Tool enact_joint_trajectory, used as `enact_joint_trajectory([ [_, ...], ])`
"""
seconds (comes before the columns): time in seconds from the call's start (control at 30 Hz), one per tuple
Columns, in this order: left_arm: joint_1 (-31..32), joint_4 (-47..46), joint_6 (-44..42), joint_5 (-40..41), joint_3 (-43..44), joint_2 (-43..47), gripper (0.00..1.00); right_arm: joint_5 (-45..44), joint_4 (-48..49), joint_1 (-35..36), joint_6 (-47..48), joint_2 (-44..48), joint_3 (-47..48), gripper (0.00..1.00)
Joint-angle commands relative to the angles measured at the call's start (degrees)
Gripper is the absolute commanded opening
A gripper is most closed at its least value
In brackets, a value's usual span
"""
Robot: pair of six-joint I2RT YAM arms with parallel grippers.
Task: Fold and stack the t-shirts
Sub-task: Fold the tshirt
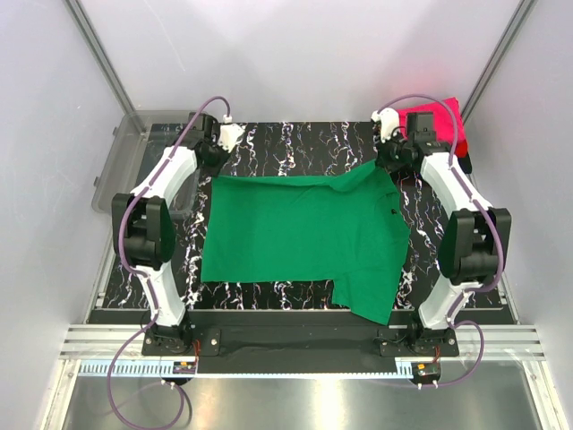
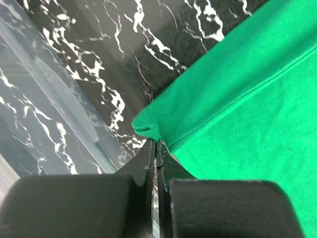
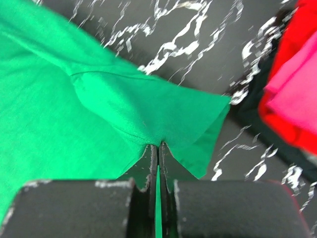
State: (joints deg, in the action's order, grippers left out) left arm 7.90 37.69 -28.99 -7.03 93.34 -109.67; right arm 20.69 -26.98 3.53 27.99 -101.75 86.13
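**Both grippers pinching the far edge of the green t-shirt**

The left gripper has its jaws pressed together on a puckered corner of the green t-shirt. The right gripper is likewise clamped on a fold of the same cloth. The shirt lies spread on the table, reaching from the fingertips back toward the arm bases.

Risk, as a judgement: each pinch takes only a narrow bite of hem, so an uneven pull could slip one corner free and skew the fold. Just to the right of the right gripper sits the pile of magenta-pink shirt and red shirt; a wide swing could drag it.

From above, the wrists hide both sets of fingertips. How many layers each holds cannot be told. A dark shirt under the pile is barely visible.
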Motion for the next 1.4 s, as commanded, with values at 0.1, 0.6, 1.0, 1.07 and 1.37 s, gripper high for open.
enact_joint_trajectory([
  [0.1, -0.96, -4.03, 0.08, 2.19, -2.55, 3.85, 0.0, 0.23, -0.26, 0.86, -1.27, 5.95, -4.3, 0.0],
  [0.6, -1.84, -4.21, -2.12, 3.07, -5.36, 5.43, 0.0, 1.19, -4.12, 0.86, -2.06, 11.93, -8.78, 0.0],
  [1.0, -1.84, -4.56, -0.98, 2.02, -11.06, 6.39, 0.0, 3.57, -6.15, 1.22, -4.43, 17.38, -18.62, 0.0],
  [1.07, -1.75, -4.64, -0.8, 1.75, -12.21, 7.01, 0.0, 3.22, -6.15, 1.3, -3.91, 17.56, -19.59, 0.0],
  [1.37, -1.75, -4.03, 0.6, 0.7, -17.93, 9.29, 0.0, 3.22, -6.15, 1.3, -3.38, 16.94, -19.86, 0.0],
])
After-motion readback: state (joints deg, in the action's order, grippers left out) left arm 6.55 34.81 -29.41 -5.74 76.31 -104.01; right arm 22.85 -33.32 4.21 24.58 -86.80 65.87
